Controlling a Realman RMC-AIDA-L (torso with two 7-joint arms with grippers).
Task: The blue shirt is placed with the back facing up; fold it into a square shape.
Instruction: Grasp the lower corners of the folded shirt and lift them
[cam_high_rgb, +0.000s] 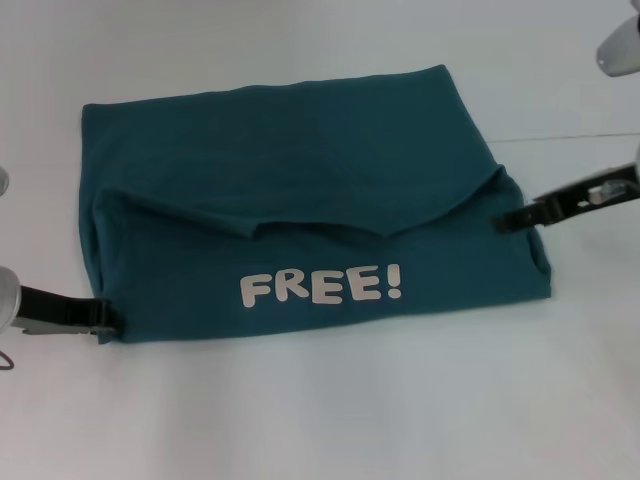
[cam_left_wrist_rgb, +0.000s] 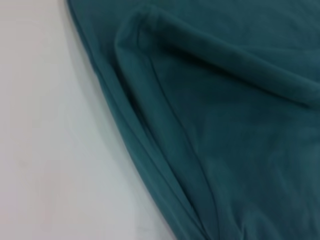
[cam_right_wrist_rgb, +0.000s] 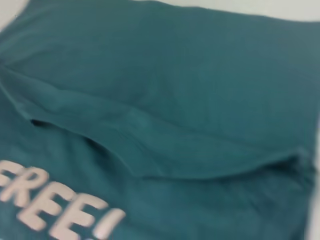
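The blue shirt (cam_high_rgb: 300, 220) lies mid-surface (cam_high_rgb: 320, 420), already folded into a rough rectangle with white "FREE!" lettering (cam_high_rgb: 320, 287) on the near panel — so it carries a print. The left end effector (cam_high_rgb: 112, 320) meets the near-left corner, the right end effector (cam_high_rgb: 500, 222) hovers above the right edge beside the fold — likely placed to pinch both sides for another fold. The left is closing on cloth; the right is open and holds nothing.

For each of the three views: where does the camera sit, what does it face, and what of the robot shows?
Head view: looks forward and down on the blue shirt; left gripper and right gripper at its edges.
Left wrist view: close over the shirt's layered hem; no robot parts.
Right wrist view: over folded fabric; no robot parts.
Shared: FREE! print, head and right wrist views.
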